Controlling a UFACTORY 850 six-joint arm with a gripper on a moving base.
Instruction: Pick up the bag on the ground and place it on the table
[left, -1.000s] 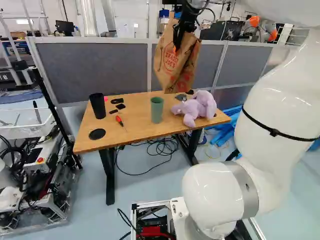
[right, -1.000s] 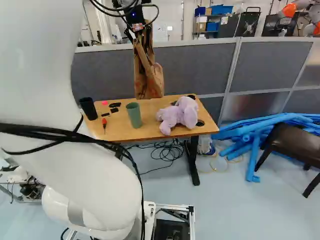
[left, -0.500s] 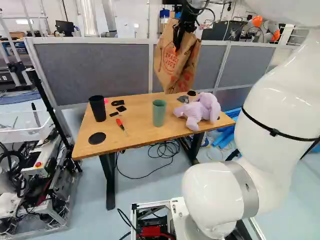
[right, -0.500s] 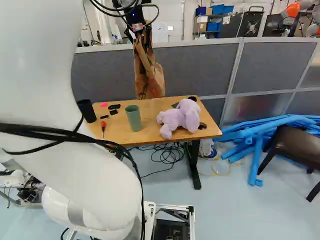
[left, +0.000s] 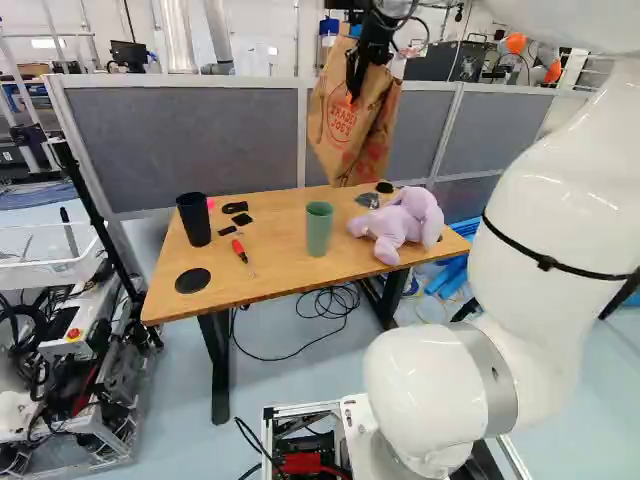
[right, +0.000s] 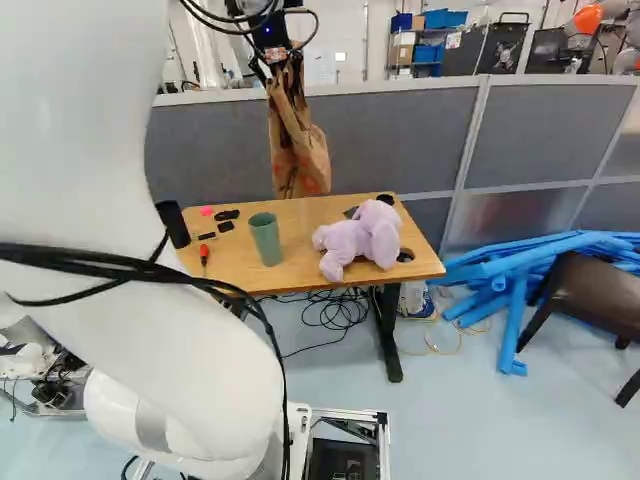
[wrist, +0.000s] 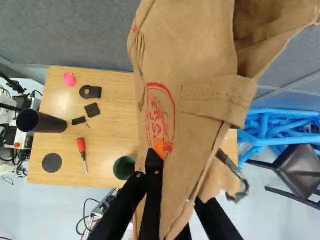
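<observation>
The black two-fingered end effector (wrist: 176, 177) is pinching the brown paper bag (left: 345, 130) near its top, probably suiting such light, crushable paper.

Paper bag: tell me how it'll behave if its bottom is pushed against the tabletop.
The brown paper bag will probably buckle, since its sides look creased. Pushed off-centre, it may swing or twist, as its lower end hangs free. Thin paper suggests it is light for its size, though its contents cannot be seen.
</observation>
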